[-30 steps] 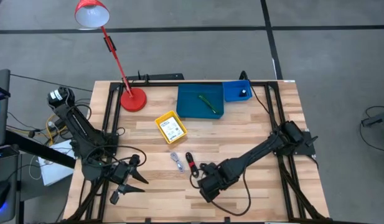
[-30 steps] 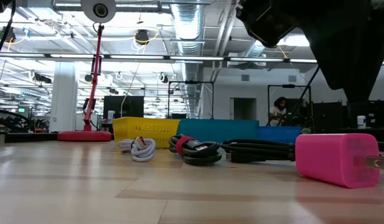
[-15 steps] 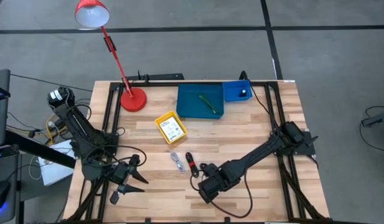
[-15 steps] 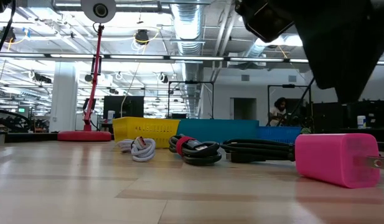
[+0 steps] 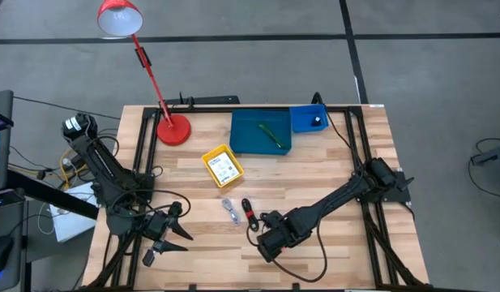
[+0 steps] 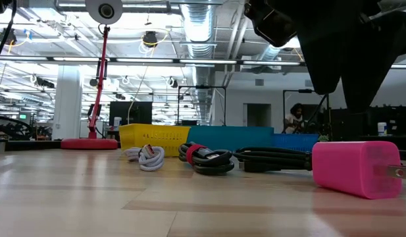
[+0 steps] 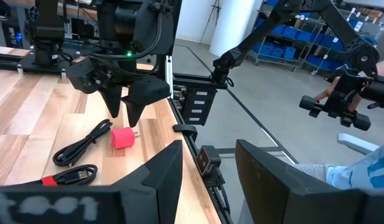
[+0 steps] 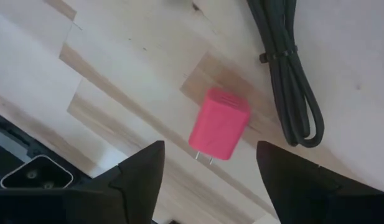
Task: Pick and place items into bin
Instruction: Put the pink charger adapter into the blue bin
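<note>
Right gripper (image 8: 207, 186) hangs with fingers spread directly above a pink charger plug (image 8: 219, 132) near the table's (image 5: 339, 166) front edge.

The plug lies flat on the wood, its two metal prongs pointing toward the front edge and slightly right, its long axis running front to back. Just behind it lies a coiled black cable (image 8: 286, 74), its long axis at a clear angle to the plug's. The left gripper (image 5: 162, 233) waits at the front-left corner, fingers apart and holding nothing. Toward the middle lie a black cable with a red band (image 5: 249, 212) and, beside it, a grey-white cable bundle (image 5: 229, 210). Farther back sits a yellow box (image 5: 222, 165). At the rear edge stand a teal bin (image 5: 243, 142) holding a green pen (image 5: 272, 134) lying diagonally, a smaller blue bin (image 5: 300, 120) and a red desk lamp (image 5: 173, 129).
</note>
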Controlling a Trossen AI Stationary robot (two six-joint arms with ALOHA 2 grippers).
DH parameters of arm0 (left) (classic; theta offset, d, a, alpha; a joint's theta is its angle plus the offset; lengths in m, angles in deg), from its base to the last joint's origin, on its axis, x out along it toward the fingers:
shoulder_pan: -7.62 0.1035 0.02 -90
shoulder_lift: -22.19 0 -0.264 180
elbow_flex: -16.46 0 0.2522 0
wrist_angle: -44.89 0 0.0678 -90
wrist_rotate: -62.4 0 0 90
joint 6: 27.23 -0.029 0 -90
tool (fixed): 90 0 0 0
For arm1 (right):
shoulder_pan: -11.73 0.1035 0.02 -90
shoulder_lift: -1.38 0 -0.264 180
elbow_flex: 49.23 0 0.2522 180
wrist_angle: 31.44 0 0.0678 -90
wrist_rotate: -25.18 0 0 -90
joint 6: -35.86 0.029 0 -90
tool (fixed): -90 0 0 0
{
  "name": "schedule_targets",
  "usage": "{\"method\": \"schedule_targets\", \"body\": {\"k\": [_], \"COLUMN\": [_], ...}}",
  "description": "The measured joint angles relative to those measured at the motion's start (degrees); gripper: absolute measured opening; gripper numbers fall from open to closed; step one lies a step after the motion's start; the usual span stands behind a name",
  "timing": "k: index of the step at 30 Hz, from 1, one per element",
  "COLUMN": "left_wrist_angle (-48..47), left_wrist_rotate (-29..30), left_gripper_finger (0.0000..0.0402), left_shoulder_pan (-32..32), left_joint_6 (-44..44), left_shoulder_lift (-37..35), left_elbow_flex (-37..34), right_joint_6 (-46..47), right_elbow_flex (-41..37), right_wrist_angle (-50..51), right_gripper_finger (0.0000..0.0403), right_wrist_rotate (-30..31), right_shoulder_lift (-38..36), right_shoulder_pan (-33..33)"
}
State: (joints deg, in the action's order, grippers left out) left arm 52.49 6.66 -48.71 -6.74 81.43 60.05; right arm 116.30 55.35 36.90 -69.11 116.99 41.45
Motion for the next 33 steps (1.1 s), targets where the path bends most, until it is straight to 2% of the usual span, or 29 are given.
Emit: {"method": "schedule_targets", "body": {"k": [16, 20, 27, 33], "left_wrist_angle": [-0.02, -0.02, 0.34, 0.69], "left_wrist_rotate": [-0.04, -0.33, -1.51, -1.86], "left_gripper_finger": [0.0137, 0.0137, 0.0137, 0.0137], "left_shoulder_pan": [0.0, 0.0, -0.02, -0.07], "left_joint_6": [0.33, 0.42, 0.57, 0.55], "left_shoulder_lift": [0.0, 0.0, 0.01, 0.02], "left_elbow_flex": [0.0, 0.0, 0.0, -0.02], "right_joint_6": [2.24, 2.4, 0.31, -1.27], "right_elbow_flex": [-0.02, -0.17, 0.08, 1.06], "right_wrist_angle": [0.2, -0.05, -3.54, -3.28], "right_gripper_finger": [0.025, 0.025, 0.0249, 0.025], "right_wrist_rotate": [1.87, 1.15, -6.23, -8.49], "right_shoulder_lift": [0.0, 2.27, 8.74, 11.06], "right_shoulder_pan": [0.28, 0.4, 0.63, 0.46]}}
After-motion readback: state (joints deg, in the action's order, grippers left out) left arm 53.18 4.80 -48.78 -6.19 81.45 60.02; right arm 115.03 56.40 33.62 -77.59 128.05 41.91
